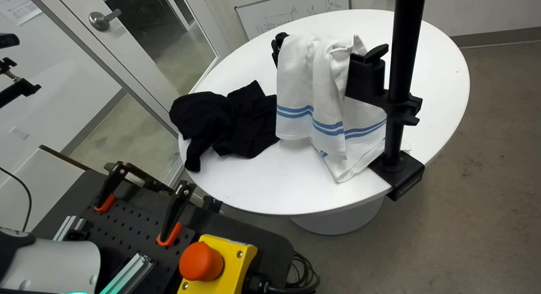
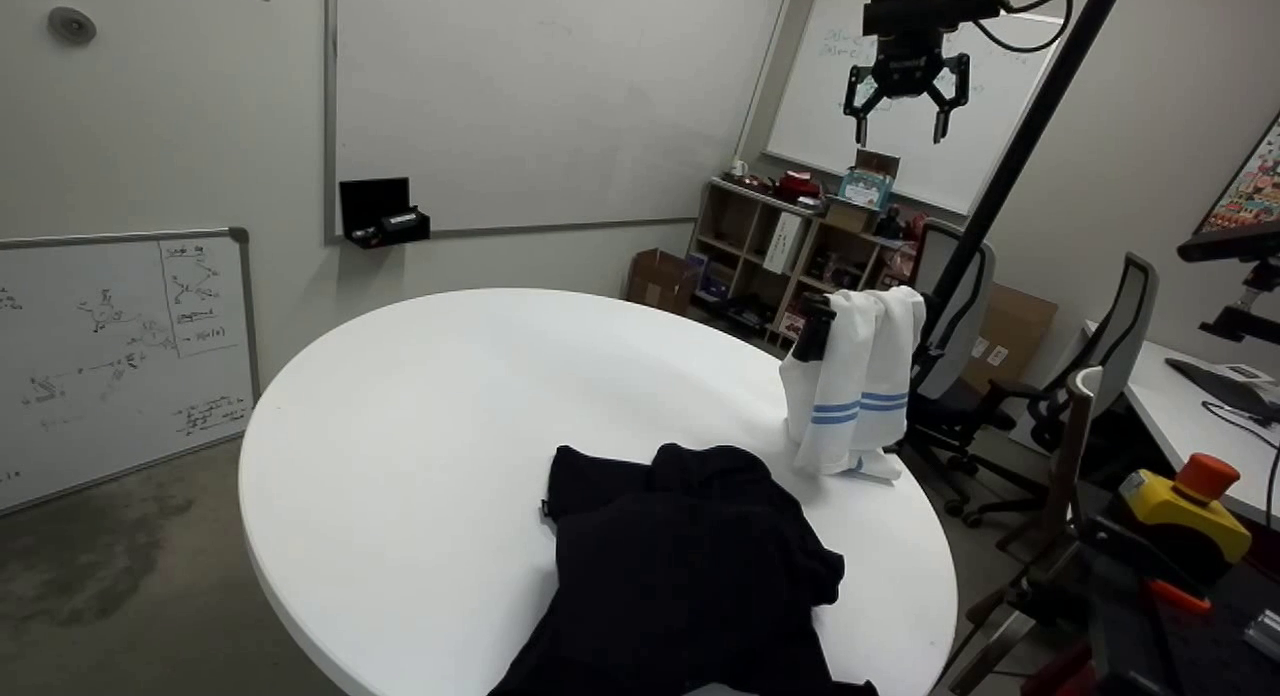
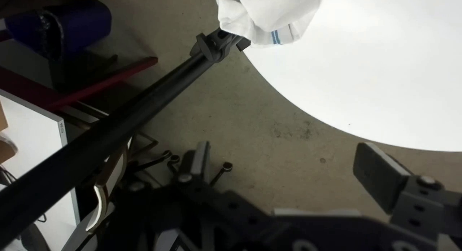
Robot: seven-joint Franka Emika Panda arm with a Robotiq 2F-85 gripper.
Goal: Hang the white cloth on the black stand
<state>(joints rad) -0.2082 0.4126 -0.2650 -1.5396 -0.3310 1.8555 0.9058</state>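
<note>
On the left in an exterior view, I saw dark fabric (image 2: 690, 566) on the tabletop (image 2: 400, 426). Next, the white cloth (image 2: 860, 376) hung over a black bar (image 2: 813, 328), long folds running downward. Higher and well apart, the claw (image 2: 901, 131) gaped empty; I judged only retreat remained. To its right rose the black stand (image 2: 1037, 116).

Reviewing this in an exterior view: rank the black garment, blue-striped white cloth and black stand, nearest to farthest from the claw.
1. Black stand: running up beside the claw.
2. Blue-striped white cloth: below the claw, draped on the stand.
3. Black garment: on the round table, in the foreground.
</note>
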